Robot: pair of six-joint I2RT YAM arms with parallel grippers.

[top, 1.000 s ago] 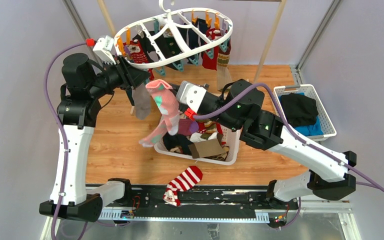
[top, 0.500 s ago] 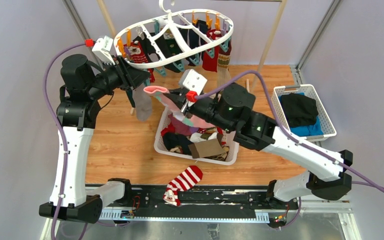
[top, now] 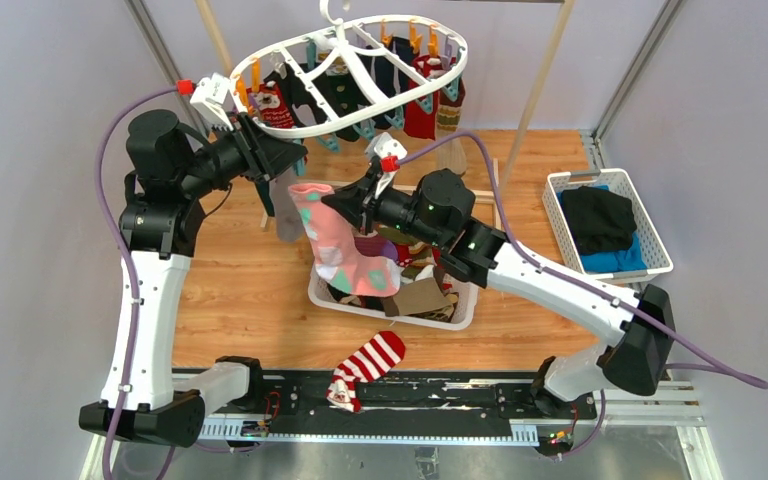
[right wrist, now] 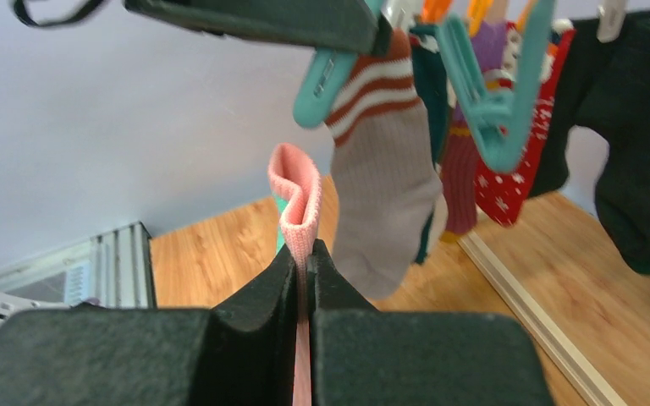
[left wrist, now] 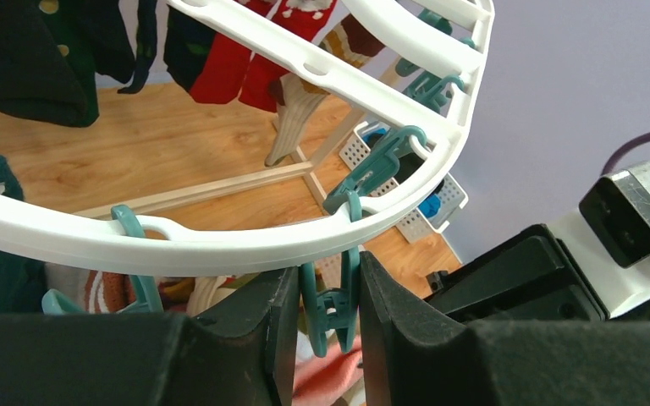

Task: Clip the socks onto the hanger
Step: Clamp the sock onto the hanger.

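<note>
A red-white striped sock (top: pixel 365 368) lies on the black rail (top: pixel 480 395) at the wooden bench's (top: pixel 230 290) near edge. Beyond it are a white basket (top: pixel 465 300) and lilac walls (top: pixel 730 80). The right pincer (right wrist: pixel 305 264) is clamped on 1 pink sock (right wrist: pixel 298 190) at its cuff. The left pincer (left wrist: pixel 328 283), nearly closed, squeezes 1 teal clothespin (left wrist: pixel 332 317) under the rim of the hanger (left wrist: pixel 220 245), at the near left.

No writing, numbers, labels or brand marks can be read on the socks (top: pixel 340 225) or the hanger (left wrist: pixel 220 245).
</note>
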